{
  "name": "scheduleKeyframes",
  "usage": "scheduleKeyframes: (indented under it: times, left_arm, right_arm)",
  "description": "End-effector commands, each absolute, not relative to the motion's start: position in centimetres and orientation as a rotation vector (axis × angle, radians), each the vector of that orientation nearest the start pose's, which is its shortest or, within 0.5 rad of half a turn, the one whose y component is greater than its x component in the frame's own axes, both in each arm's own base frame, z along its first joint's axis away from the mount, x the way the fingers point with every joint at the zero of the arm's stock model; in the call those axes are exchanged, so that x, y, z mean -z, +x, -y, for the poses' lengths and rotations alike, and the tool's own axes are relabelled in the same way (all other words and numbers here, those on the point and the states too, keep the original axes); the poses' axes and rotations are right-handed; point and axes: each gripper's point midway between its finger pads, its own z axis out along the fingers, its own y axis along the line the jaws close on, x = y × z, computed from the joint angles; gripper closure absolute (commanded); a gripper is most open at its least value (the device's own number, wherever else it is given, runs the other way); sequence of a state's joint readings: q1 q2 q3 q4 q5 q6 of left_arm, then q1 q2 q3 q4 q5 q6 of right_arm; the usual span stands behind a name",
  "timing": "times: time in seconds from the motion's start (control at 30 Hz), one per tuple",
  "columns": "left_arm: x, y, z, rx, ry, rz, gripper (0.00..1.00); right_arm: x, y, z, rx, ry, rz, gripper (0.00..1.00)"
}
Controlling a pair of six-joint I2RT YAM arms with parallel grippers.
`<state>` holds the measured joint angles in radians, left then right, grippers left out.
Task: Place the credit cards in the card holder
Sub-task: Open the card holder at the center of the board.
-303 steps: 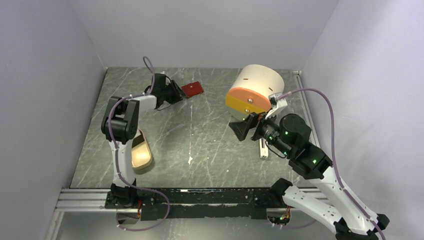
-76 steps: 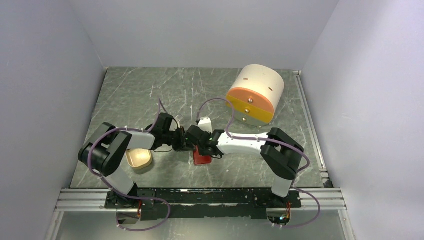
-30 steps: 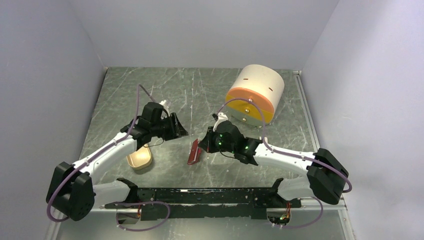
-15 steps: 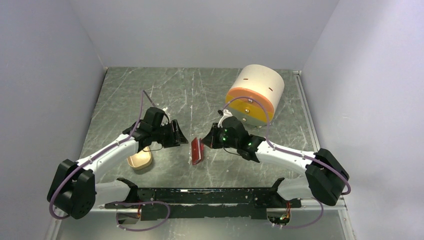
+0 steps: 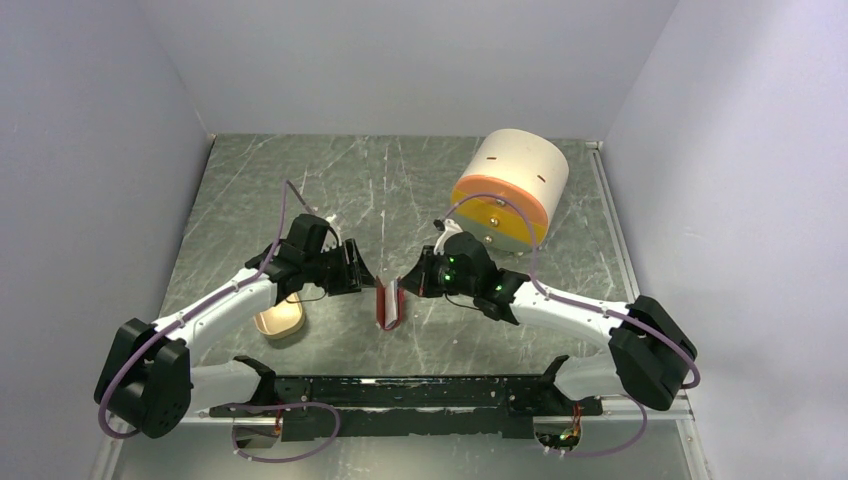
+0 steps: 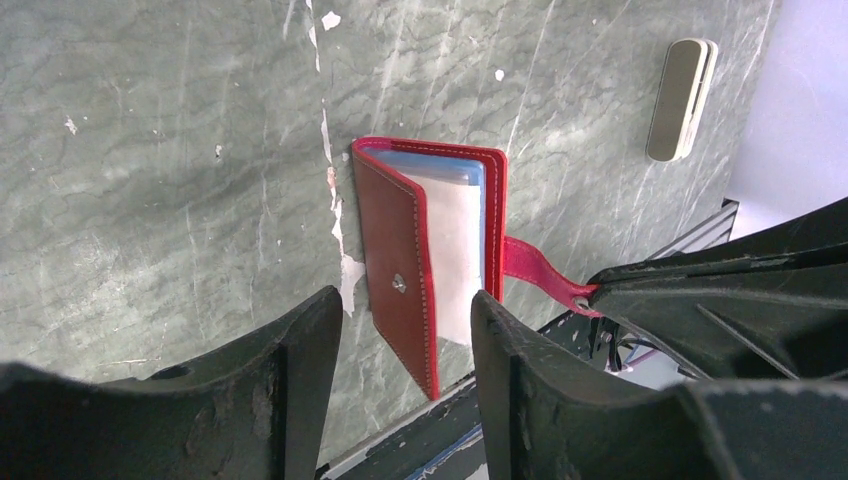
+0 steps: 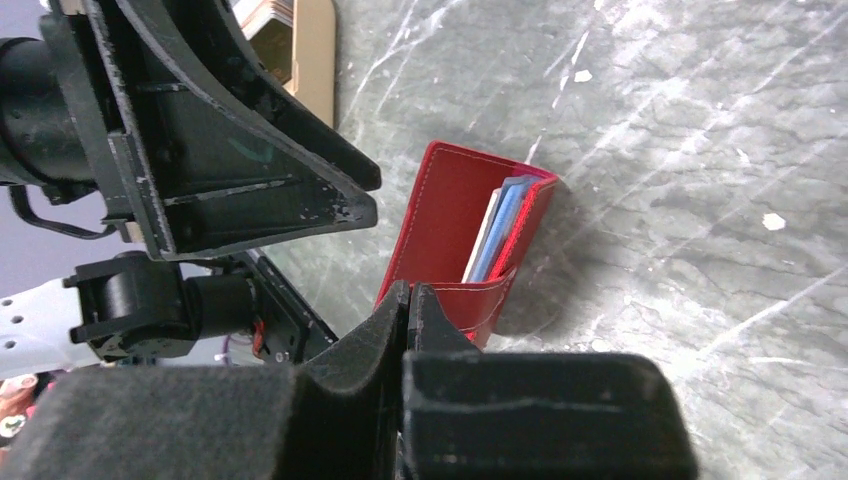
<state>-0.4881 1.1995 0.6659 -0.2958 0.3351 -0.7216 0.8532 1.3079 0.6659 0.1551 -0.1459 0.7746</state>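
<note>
One card holder point(image 5: 388, 305) on edge, right gripper point(image 7: 408, 295) pinching it, left gripper point(image 6: 405, 305) spread.

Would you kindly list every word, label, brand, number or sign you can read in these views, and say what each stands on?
No text can be read anywhere.
The red card holder shows only stitching and a plain snap stud.
The cream-and-orange cylinder has a few small dark marks, too small to read.
The beige tray bears no lettering.
</note>
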Motion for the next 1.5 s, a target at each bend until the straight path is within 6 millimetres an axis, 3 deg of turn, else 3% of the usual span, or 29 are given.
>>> scheduleKeyframes:
  times: [0.0, 0.17, 0.27, 0.43, 0.6, 0.73, 0.83, 1.07, 1.47]
  left_arm:
    - [-9.2, 22.5, 21.3, 0.905, -0.116, -2.579, 0.45]
    - [-8.6, 22.4, 21.2, 0.884, -0.109, -2.602, 0.44]
    - [-8.7, 22.2, 22.1, 0.959, -0.089, -2.597, 0.44]
    - [-9.5, 22.0, 22.9, 1.045, -0.072, -2.56, 0.41]
    - [-8.0, 22.0, 22.6, 1.016, -0.089, -2.583, 0.41]
    - [-6.8, 21.6, 23.0, 1.05, -0.077, -2.613, 0.47]
    - [-6.7, 21.6, 23.2, 1.067, -0.074, -2.611, 0.59]
    - [-7.7, 21.7, 23.8, 1.119, -0.054, -2.573, 0.69]
    - [-7.3, 21.6, 24.1, 1.142, -0.04, -2.576, 0.66]
  right_arm:
    - [-12.7, 22.0, -31.5, -1.035, -0.171, -2.257, 1.0]
    - [-14.1, 22.0, -31.5, -1.118, -0.167, -2.214, 1.0]
    - [-14.9, 22.2, -31.8, -1.125, -0.176, -2.201, 1.0]
    - [-14.2, 22.2, -31.9, -1.112, -0.182, -2.232, 1.0]
    - [-13.2, 22.1, -31.4, -1.087, -0.167, -2.246, 1.0]
    - [-12.1, 22.1, -30.3, -1.029, -0.145, -2.275, 1.0]
    - [-11.3, 22.2, -29.4, -0.982, -0.129, -2.288, 0.97]
    - [-9.6, 22.0, -27.7, -0.859, -0.131, -2.355, 0.77]
    - [-9.0, 22.0, -26.0, -0.757, -0.15, -2.357, 0.22]
